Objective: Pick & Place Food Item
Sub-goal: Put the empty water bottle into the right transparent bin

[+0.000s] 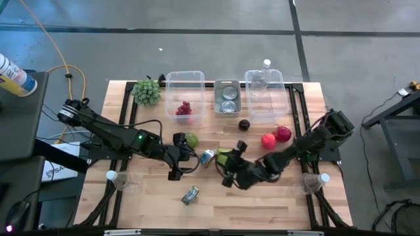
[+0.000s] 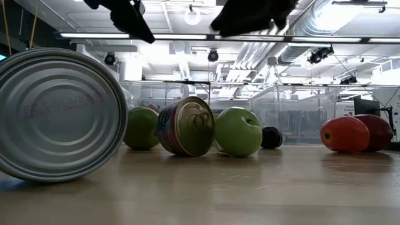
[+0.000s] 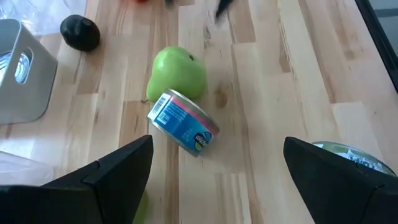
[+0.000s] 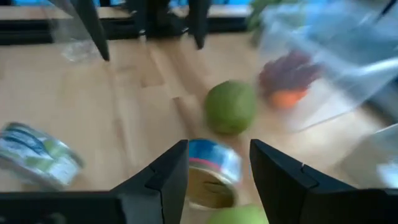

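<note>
Two dark arms are reaching in over the wooden desk and meeting near its middle. The left tool is hanging with its fingers spread wide and nothing between them, just at seven o'clock of a green apple. In its wrist view a blue-labelled can is lying on its side, touching a second green apple behind it, with a dark round fruit farther off near a grey metal bin. The right tool is hovering just above that can, its fingers partly apart and framing the can from above; I cannot tell whether they are touching it, and the can is resting on the desk in the low view, so nothing is gripped. From overhead, the can is sitting at the desk's centre with the second apple at its three o'clock. A green-labelled can is lying at six o'clock of it, near the front edge. Two red fruits are sitting side by side at two o'clock, with the dark fruit between them and the bin. Along the far edge, a clear tub holding grapes is standing at eleven o'clock, beside a leafy green bunch, and another clear tub is standing at one o'clock.
</note>
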You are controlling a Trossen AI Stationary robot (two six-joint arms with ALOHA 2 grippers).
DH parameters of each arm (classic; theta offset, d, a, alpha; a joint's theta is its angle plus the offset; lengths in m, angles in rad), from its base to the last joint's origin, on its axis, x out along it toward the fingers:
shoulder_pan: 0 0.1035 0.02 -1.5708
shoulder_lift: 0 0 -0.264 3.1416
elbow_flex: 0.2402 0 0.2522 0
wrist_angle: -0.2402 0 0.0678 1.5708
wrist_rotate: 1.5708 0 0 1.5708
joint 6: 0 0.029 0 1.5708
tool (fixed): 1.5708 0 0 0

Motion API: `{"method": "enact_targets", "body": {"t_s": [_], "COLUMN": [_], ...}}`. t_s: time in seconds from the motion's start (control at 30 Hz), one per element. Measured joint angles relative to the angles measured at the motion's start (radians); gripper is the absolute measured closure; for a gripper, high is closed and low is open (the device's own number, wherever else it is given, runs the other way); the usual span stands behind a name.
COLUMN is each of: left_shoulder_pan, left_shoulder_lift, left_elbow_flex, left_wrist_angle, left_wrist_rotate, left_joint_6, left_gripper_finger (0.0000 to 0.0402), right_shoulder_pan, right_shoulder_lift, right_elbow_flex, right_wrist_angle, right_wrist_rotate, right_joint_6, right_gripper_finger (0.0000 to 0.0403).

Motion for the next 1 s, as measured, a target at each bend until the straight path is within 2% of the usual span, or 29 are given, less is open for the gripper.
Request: {"method": "enact_targets", "body": {"t_s": [0.1, 0.17, 0.27, 0.37, 0.53, 0.67, 0.9, 1.0], "left_shoulder_pan": [0.000, 0.000, 0.000, 0.000, 0.002, 0.002, 0.002, 0.002], "left_shoulder_lift": [0.000, 0.000, 0.000, 0.000, 0.000, 0.000, 0.000, 0.000], "left_elbow_flex": [0.000, 0.000, 0.000, 0.000, 0.000, 0.000, 0.000, 0.000], "left_wrist_angle": [-0.003, -0.003, -0.002, -0.003, -0.002, 0.002, 0.004, 0.004], "left_wrist_rotate": [0.000, 0.000, 0.000, 0.000, 0.000, 0.000, 0.000, 0.000], "left_joint_6": [-0.001, -0.001, -0.001, -0.001, -0.001, 0.014, 0.021, 0.015], "left_gripper_finger": [0.0050, 0.0050, 0.0050, 0.0050, 0.0050, 0.0050, 0.0050, 0.0050], "right_shoulder_pan": [0.073, 0.129, 0.200, 0.242, 0.249, 0.240, 0.210, 0.197], "right_shoulder_lift": [-0.035, -0.049, -0.052, -0.052, -0.050, -0.050, -0.050, -0.049], "right_elbow_flex": [0.001, 0.001, 0.001, 0.001, 0.001, 0.001, 0.001, 0.001], "right_wrist_angle": [-0.057, -0.120, -0.158, -0.149, -0.141, -0.142, -0.143, -0.151], "right_wrist_rotate": [0.141, 0.183, 0.168, 0.159, 0.169, 0.202, 0.121, -0.023], "right_joint_6": [-0.050, -0.064, -0.001, -0.017, -0.025, -0.012, -0.007, -0.029], "right_gripper_finger": [0.0244, 0.0244, 0.0243, 0.0243, 0.0237, 0.0216, 0.0129, 0.0088]}}
